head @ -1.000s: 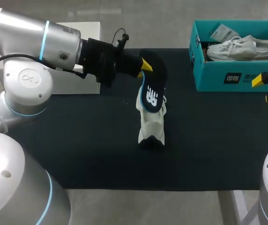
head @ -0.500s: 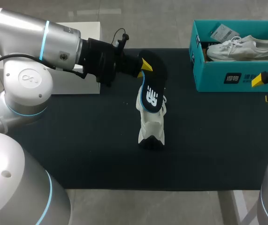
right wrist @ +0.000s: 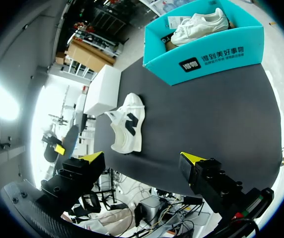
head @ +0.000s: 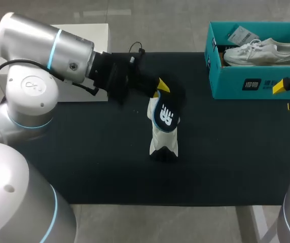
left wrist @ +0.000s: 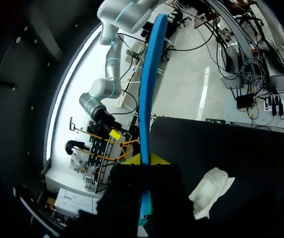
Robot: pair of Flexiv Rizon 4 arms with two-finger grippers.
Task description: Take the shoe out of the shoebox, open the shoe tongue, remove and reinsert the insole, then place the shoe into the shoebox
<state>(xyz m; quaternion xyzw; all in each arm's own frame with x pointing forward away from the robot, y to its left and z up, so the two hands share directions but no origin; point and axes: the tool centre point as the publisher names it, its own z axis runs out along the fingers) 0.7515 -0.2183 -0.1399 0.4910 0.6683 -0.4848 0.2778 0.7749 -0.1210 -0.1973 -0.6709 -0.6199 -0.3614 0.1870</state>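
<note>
A white shoe [head: 164,137] lies on the black mat in the middle of the table; in the left wrist view the shoe [left wrist: 209,192] shows below and beside the fingers. My left gripper [head: 160,89] is shut on the black insole [head: 166,111] with its blue edge and white logo, and the insole's lower end hangs just over the shoe's opening. In the left wrist view the insole [left wrist: 149,89] stands edge-on between the yellow tips of the left gripper [left wrist: 146,161]. My right gripper [right wrist: 142,158] stands open at the table's right edge, with nothing between its fingers, far from the shoe [right wrist: 127,124].
The teal shoebox [head: 236,81] stands at the back right with a second white shoe [head: 261,52] and a paper tag in it; the box [right wrist: 206,49] lies ahead of the right gripper. A white block [head: 97,31] sits at the back left behind my left arm.
My left gripper has moved right and down with the insole, bringing its lower end closer onto the shoe. The right gripper has kept still.
</note>
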